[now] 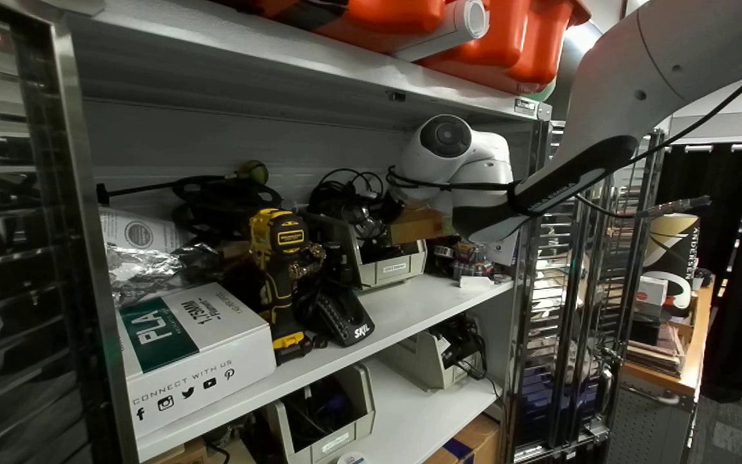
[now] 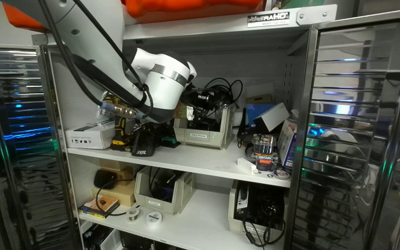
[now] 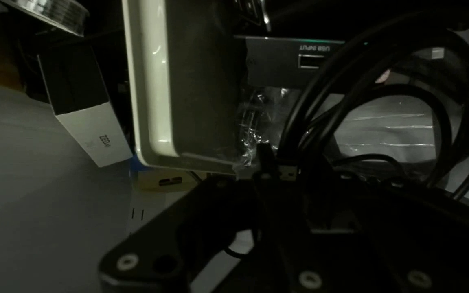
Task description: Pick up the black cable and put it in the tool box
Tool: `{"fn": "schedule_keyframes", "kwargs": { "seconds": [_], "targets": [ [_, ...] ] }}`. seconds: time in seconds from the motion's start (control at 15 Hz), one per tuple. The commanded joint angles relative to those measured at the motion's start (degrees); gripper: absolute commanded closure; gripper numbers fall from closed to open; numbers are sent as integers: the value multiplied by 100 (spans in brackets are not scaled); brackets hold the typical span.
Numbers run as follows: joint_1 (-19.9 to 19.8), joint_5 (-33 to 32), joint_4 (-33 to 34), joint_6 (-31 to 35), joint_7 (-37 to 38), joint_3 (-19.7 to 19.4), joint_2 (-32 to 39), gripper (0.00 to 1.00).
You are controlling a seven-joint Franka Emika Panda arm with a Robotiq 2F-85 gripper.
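The black cable (image 3: pixel 297 116) is a bundle of loose loops filling the right of the wrist view, with a small USB plug at its near end. My gripper (image 3: pixel 293 160) is dark, its fingers closed around the cable's gathered end. The loops also show in both exterior views (image 1: pixel 331 193) (image 2: pixel 222 91), standing up above an open beige bin. That bin (image 1: pixel 384 274) (image 2: pixel 214 137) sits on the middle shelf; its rim also shows in the wrist view (image 3: pixel 149 81). No separate tool box can be told apart. The fingers are hard to make out in the exterior views.
A yellow-black drill (image 1: pixel 277 238), a black SKIL charger (image 1: pixel 339 316) and a white PLA box (image 1: pixel 229 322) stand beside the bin. Battery packs (image 2: pixel 264 152) lie at the shelf's other end. More bins (image 2: pixel 165 205) stand below. Orange boxes (image 2: pixel 193 8) are above; open cabinet doors flank the shelves.
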Motion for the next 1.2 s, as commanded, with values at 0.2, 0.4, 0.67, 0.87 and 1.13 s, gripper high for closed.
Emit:
{"fn": "schedule_keyframes", "kwargs": {
  "seconds": [0.2, 0.4, 0.67, 0.87, 1.13],
  "targets": [
    [-4, 565, 209, -737, -770, 127, 72, 51],
    [-41, 1035, 132, -1043, -1190, 217, -13, 29],
    [-102, 1655, -182, -1129, -1775, 393, -232, 0],
    [-104, 1976, -612, -1231, -2108, 534, -522, 0],
    [-98, 2233, -1357, -1487, -2236, 616, -1099, 0]
  ]
}}
